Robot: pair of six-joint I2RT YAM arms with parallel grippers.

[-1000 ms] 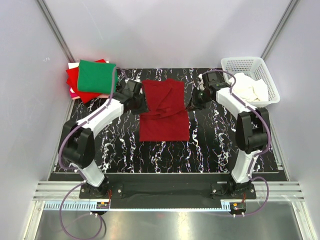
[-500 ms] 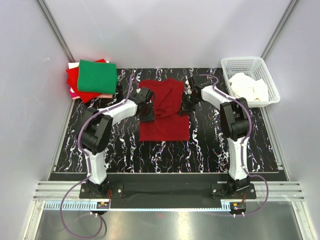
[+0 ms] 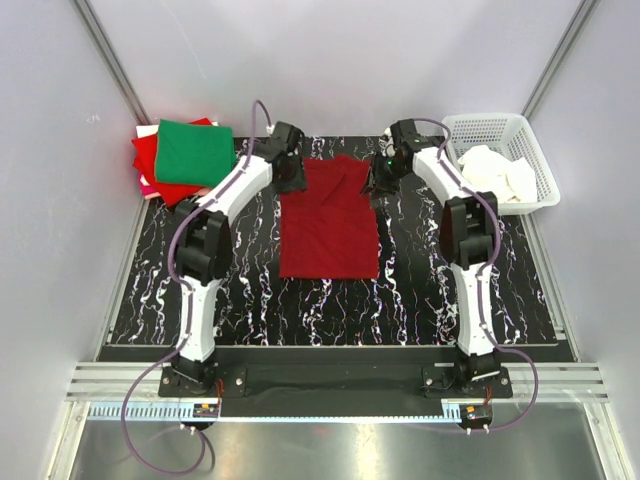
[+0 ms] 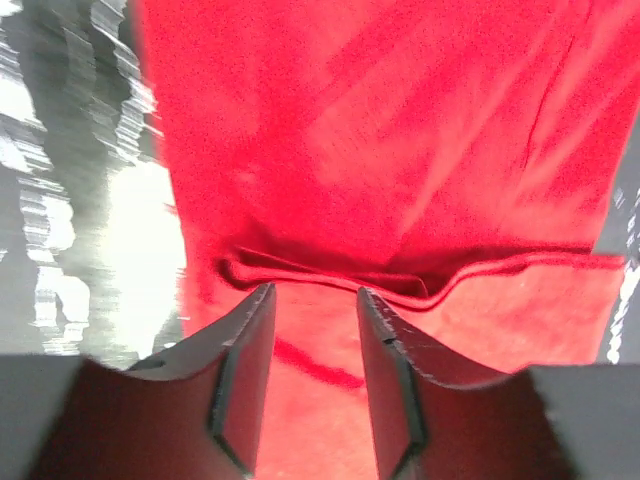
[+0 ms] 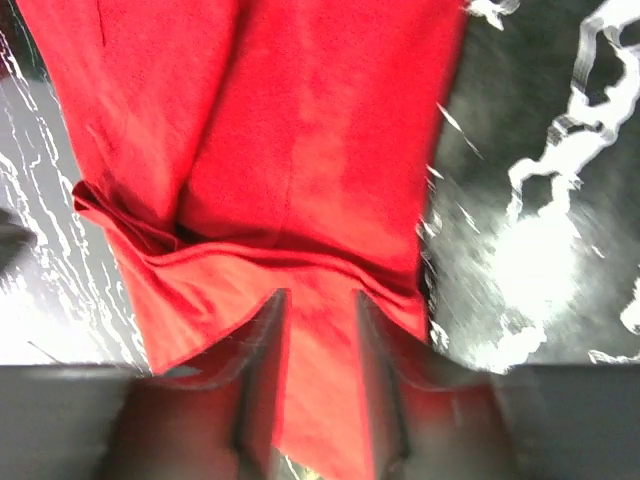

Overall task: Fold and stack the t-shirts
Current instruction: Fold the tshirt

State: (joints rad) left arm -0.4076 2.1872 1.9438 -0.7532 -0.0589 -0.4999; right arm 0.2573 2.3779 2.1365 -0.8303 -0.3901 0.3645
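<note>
A dark crimson t-shirt (image 3: 328,220) lies flat on the black marbled table (image 3: 200,290), folded into a long rectangle. My left gripper (image 3: 293,172) hovers at its far left corner and my right gripper (image 3: 381,178) at its far right corner. In the left wrist view the left gripper (image 4: 315,290) stands open over the red cloth (image 4: 380,150), above a folded hem. The right gripper (image 5: 322,295) is open too, with the shirt (image 5: 300,120) beneath it and nothing pinched. Folded t-shirts are stacked at the back left: green (image 3: 192,150) on top, bright red (image 3: 150,165) below, with pale pink (image 3: 147,186) peeking out.
A white lattice basket (image 3: 530,140) holding white cloth (image 3: 495,172) stands at the back right. Grey walls with metal rails close in the table on three sides. Both arm bases sit at the near edge.
Both arms have reached to the shirt's far corners. The bunched folds across the shirt have been smoothed flat. Both grippers' jaws have opened wider.
</note>
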